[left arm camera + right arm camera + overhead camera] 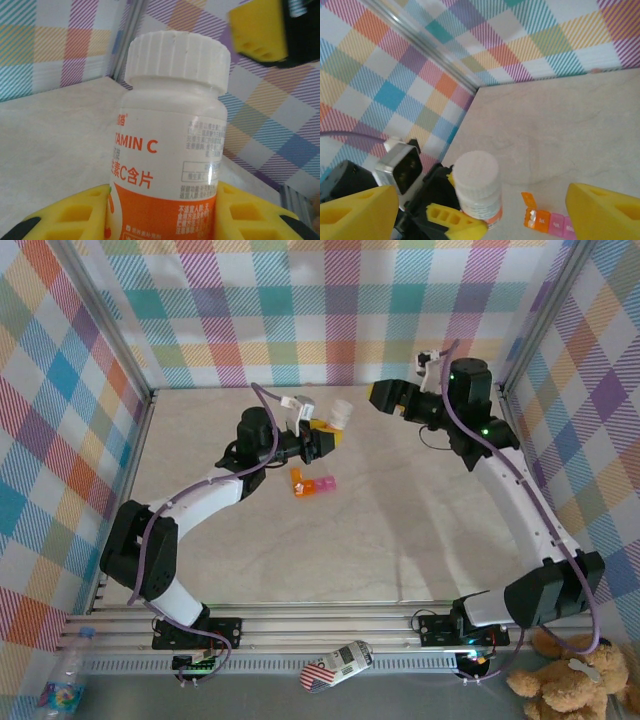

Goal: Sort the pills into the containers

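— Left gripper point(325, 443) is clamped on the vitamin C bottle point(170, 150), cap point(177, 60) on. The pill organizer strip point(313, 483) lies near it on the table point(400, 520).
— Right gripper point(383, 395) gapes wide. A skewed grab on the cap could twist the bottle loose.

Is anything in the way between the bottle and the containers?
The white cap closes the bottle, held upright in the left pincer. Nothing visible lies between it and the containers.

- Vitamin C bottle point(170, 150): white ribbed cap, orange lower label.
- Teddy bear point(572, 682), near-right corner.
- Clear plastic bottle point(66, 680), near-left corner.
- Flag-patterned object point(337, 666), possibly a mouse.
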Controlling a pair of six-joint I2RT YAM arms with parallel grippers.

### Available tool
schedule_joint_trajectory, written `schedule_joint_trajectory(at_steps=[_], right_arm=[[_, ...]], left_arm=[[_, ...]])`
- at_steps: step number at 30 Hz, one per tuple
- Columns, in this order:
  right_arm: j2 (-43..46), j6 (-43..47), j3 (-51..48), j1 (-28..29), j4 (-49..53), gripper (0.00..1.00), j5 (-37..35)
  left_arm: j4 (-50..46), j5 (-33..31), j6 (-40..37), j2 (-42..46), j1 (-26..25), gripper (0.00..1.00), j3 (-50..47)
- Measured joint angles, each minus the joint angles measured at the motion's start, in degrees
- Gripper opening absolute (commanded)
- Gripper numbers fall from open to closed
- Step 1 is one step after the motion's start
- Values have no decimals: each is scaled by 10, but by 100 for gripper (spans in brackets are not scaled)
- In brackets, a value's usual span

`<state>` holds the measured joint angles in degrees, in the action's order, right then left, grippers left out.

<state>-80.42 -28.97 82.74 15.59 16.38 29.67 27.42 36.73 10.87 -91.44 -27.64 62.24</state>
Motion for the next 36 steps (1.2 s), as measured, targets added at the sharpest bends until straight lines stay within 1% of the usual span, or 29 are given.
schedule_joint_trajectory(at_steps=[4, 9, 16, 24, 27, 32, 34, 36], right_arm=[[-50, 17, 14, -2, 2, 83, 77], [-74, 20, 17, 2, -3, 81, 131], [-80, 19, 21, 12, -23, 78, 156], [-92, 15, 32, 19, -34, 70, 161], [-92, 14, 34, 21, -35, 64, 161], [-97, 12, 38, 23, -37, 48, 166], [-98, 13, 38, 24, -39, 43, 167], [-98, 12, 38, 24, -40, 42, 166]], left_arm=[[5, 28, 8, 0, 0, 0, 14], [16, 49, 18, 0, 0, 0, 25], [16, 62, 19, 0, 0, 0, 25], [16, 66, 20, -5, -1, 0, 26], [14, 69, 20, -9, -1, 0, 31], [13, 70, 20, -9, -1, 0, 34], [11, 70, 20, -9, -1, 0, 34], [9, 70, 20, -9, -1, 0, 34]])
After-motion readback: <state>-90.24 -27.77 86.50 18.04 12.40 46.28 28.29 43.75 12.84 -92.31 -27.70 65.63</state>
